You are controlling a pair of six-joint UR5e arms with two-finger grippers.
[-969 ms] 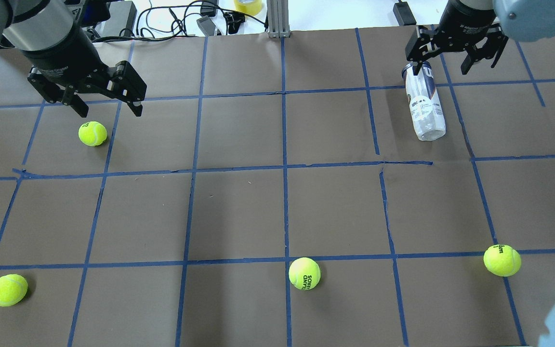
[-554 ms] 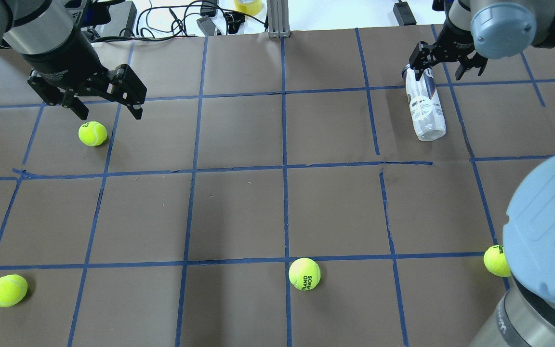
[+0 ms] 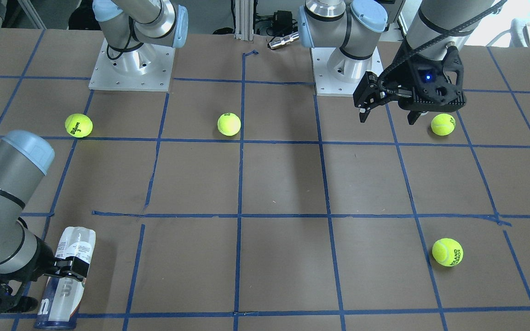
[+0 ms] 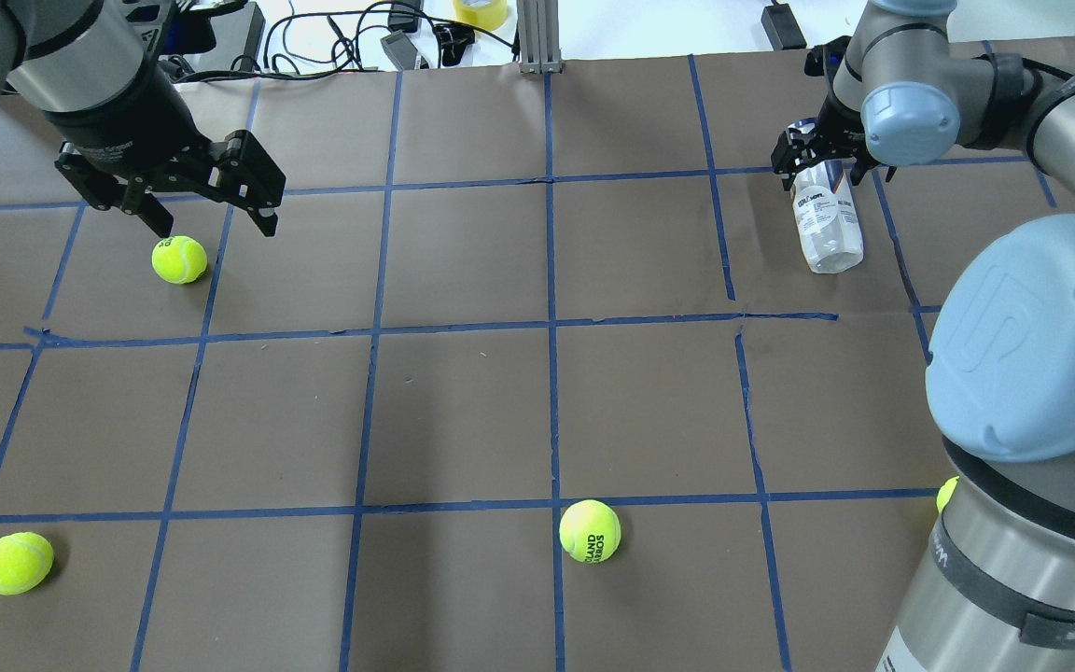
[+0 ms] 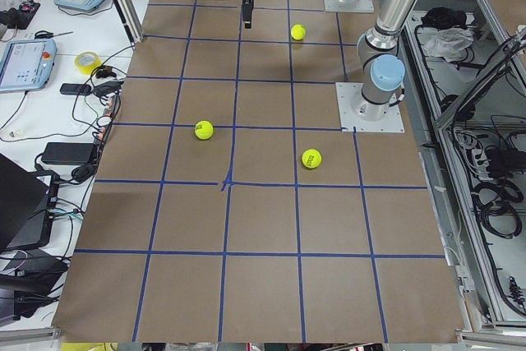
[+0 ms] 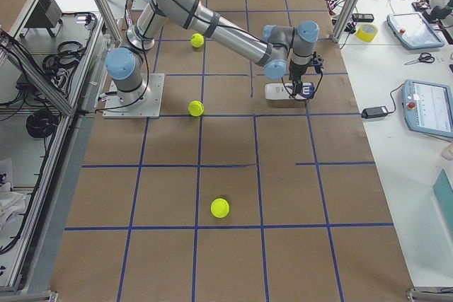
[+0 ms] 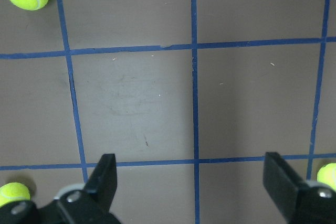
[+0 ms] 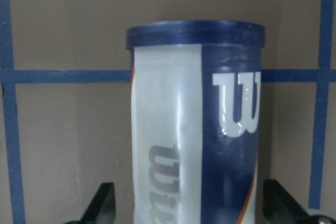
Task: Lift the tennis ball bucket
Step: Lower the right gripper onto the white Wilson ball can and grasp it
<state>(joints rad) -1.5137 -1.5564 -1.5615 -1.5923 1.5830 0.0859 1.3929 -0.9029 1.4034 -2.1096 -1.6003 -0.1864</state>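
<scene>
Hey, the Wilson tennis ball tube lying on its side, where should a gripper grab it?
I'd grip the tennis ball bucket across its round body, just behind the navy rim, coming down from above. It lies flat on the table, so its curved sides are free. The right gripper straddles that end, jaws open.

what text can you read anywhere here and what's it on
"W", white, on the tennis ball bucket, navy label part.
"Wilson 3" on the tennis ball by the right arm's base.
"OLAND", only partly readable, on the middle tennis ball.
Bucket's fine print: too small to read.
</scene>
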